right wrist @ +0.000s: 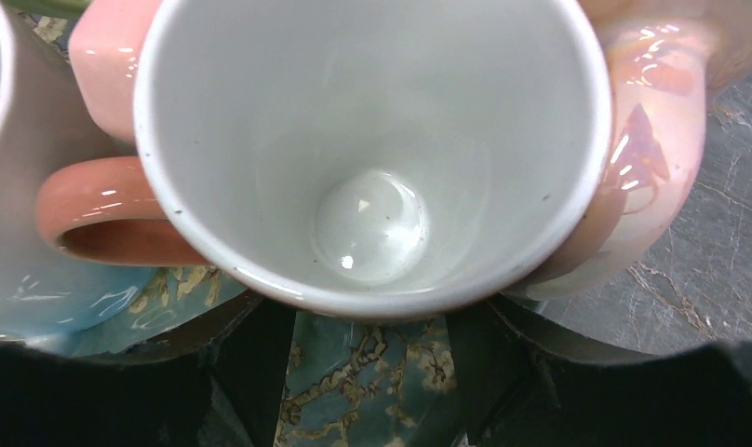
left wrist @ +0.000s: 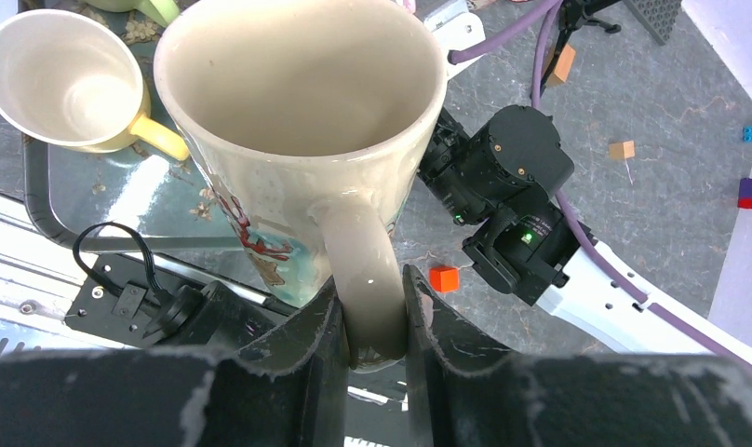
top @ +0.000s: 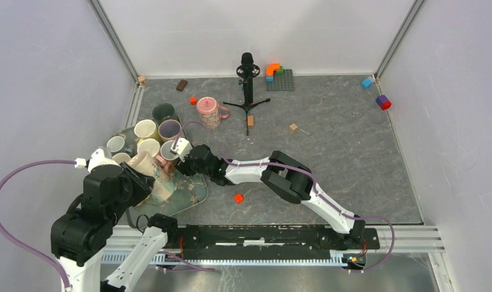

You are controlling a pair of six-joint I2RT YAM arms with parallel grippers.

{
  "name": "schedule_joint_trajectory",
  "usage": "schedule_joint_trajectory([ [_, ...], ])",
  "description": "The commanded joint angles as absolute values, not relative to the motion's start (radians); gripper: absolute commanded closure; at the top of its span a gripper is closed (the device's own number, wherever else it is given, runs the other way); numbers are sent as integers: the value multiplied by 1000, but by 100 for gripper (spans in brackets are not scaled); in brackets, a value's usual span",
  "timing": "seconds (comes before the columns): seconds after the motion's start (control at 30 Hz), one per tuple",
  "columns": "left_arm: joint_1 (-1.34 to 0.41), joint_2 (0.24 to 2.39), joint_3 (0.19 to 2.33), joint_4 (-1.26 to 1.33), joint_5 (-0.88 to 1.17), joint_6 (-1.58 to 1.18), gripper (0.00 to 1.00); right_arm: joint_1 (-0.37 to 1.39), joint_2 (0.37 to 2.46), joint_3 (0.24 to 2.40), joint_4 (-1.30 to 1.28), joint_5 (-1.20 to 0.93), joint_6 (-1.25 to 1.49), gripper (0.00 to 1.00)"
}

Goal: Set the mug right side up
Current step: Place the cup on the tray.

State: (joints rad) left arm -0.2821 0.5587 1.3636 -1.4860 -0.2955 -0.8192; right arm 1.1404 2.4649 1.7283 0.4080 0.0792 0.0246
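2 mugs sit at the grippers, both over the patterned tray (top: 192, 191) at the near-left corner of the tabletop (top: 341, 152). The left gripper (left wrist: 372, 321) is clamped on the handle of the cream mug (left wrist: 261, 205), 1 finger pressed to each side of the loop. That mug has a red and teal picture on its wall and hangs over the tray's near edge, mouth up toward the wrist camera and somewhat tilted. Its base is clear of the tray.

The right arm reaches across from the near-right edge, and the right gripper (right wrist: 368, 345) is at the pink mug (right wrist: 651, 140) near the tray's right edge. This mug stands mouth up, its white inside bare and its handle off to one side. The fingers (right wrist: 251, 363) stand apart, with the tray's blossom pattern showing between them. The mug's rim hides their tips, so contact cannot be told.

1 cream mug with a yellow handle (left wrist: 65, 79) stands upright on the tray just beside the held one. Several more mugs crowd the tray's far end. Another pink mug (top: 208, 112) stands on the tabletop past the tray, near a microphone stand (top: 248, 79). 1 orange cube (top: 238, 198) lies near the front edge.
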Motion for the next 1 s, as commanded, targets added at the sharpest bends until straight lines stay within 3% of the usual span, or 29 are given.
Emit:
schedule_joint_trajectory([
  [0.0, -281, 570, 1379, -1326, -307, -825, 98, 1131, 2479, 1785, 434, 72, 8, 36],
  [0.37, -280, 562, 1341, -1287, -278, -825, 98, 1130, 2312, 1546, 527, 74, 10, 28],
  [0.97, -279, 566, 1195, -1053, -199, -739, 98, 1114, 1921, 1117, 575, 97, 198, 28],
])
